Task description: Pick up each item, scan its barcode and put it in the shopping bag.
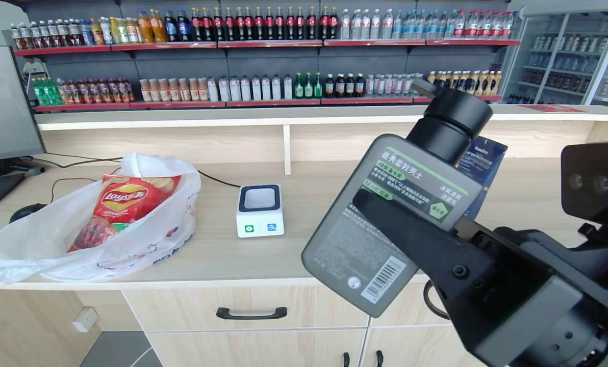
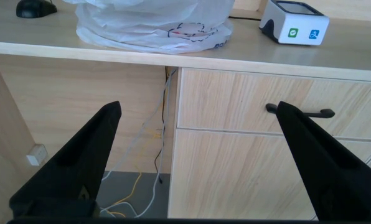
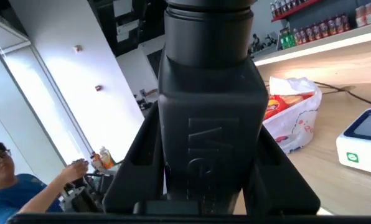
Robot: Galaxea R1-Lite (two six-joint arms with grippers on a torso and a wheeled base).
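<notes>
Right claw (image 1: 403, 227) gripping tilted grey bottle (image 1: 342, 250), scanner (image 1: 260, 210) to its left

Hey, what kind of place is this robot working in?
Most likely a convenience store checkout: shelves of bottled drinks behind the counter, a barcode scanner on it, and a shopping bag holding chips.

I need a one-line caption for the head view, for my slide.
Right gripper holds a grey bottle aloft, barcode toward the camera; scanner and shopping bag sit on the counter.
</notes>
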